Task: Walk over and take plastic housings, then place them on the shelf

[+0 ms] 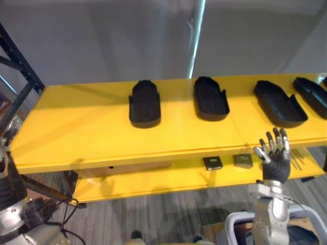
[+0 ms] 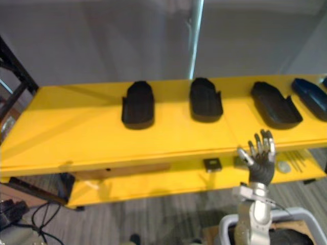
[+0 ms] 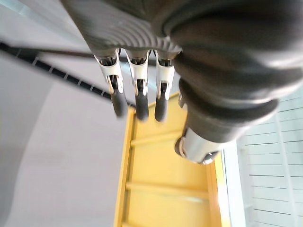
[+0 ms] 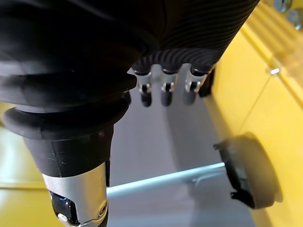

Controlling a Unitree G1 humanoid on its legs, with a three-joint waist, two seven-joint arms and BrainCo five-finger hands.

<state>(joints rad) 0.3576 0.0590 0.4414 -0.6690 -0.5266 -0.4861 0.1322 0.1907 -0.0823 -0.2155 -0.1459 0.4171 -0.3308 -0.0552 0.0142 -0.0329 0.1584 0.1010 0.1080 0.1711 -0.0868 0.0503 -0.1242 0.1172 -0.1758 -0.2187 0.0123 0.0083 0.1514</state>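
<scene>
Right hand [image 1: 275, 153] is hovering nearest, fingers apart and empty, before the yellow shelf [image 1: 92, 138]. Five plastic housings [image 1: 145, 104] are lying in a row on it. Left hand [image 3: 137, 94], fingers relaxed, is holding nothing too. I am judging the placing done here; the next move is calling for fetching more. Eye views are giving the whole row, the right wrist view one housing [image 4: 246, 175] from the side.

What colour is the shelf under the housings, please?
The shelf is bright yellow, clearest in the left eye view.
</scene>
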